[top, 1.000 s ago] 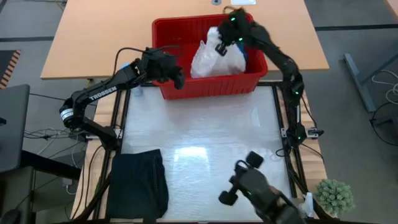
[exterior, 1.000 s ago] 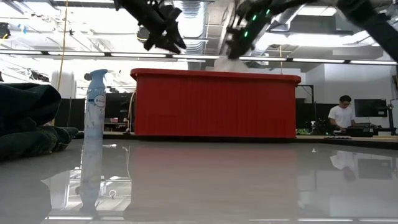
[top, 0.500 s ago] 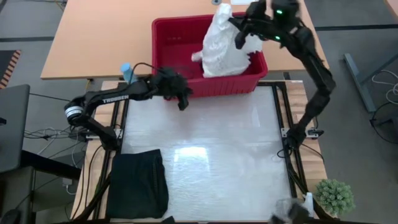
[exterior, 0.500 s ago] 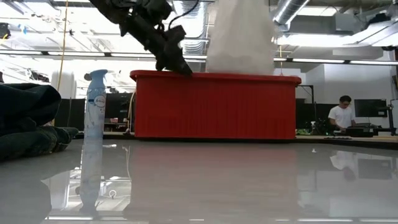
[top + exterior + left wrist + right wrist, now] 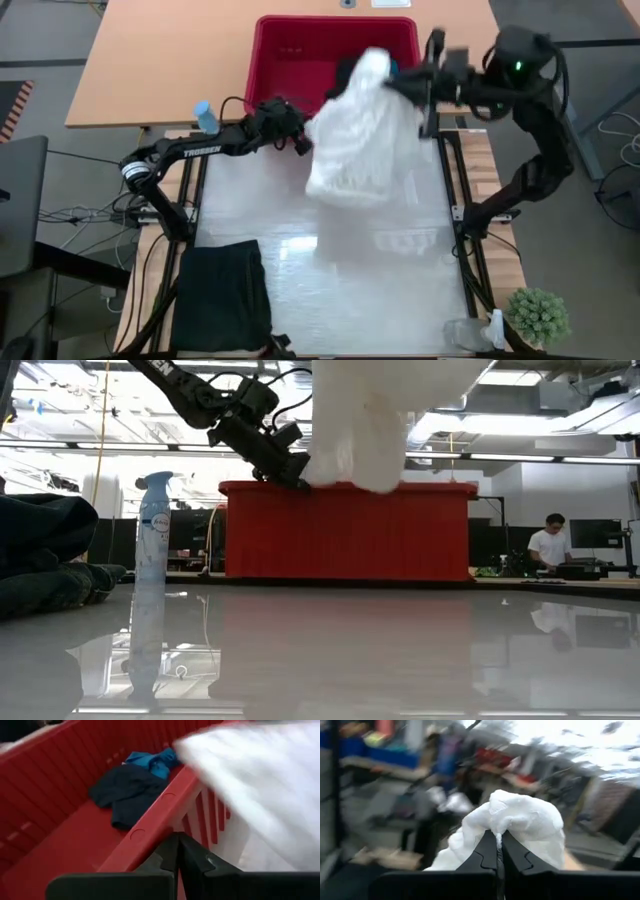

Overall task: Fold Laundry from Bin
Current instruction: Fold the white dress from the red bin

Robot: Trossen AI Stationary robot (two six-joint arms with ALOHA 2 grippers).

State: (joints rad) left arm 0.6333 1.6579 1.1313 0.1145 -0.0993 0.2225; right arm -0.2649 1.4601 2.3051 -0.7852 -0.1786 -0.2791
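Currently I am holding the white crinkled garment (image 5: 362,130) aloft with the right gripper (image 5: 496,851), whose jaws are pinched tight on a bunched peak of the cloth. Below that pinch the garment is hanging as a loose drape, its long axis running downward and toward the left arm, over the near wall of the bin (image 5: 285,52) and the far part of the table (image 5: 380,270). My left gripper (image 5: 297,140) is sitting just beside the draped edge, at the bin's near rim, fingers pressed together; in the left wrist view I see only the red rim and bare fingers ahead of them, so I am judging that they are gripping nothing, though the low view puts the tip right against the cloth and I cannot rule out a pinched fold. From the left gripper, the free cloth is lying to the right, touching or nearly so. Inside the bin, beyond the left fingers, a black garment (image 5: 127,795) and the small blue one (image 5: 152,762) are lying on the floor. A folded black garment (image 5: 222,298) is resting well back from both grippers, at the table's near left corner. The left arm is clearly the nearer one for taking a second corner.
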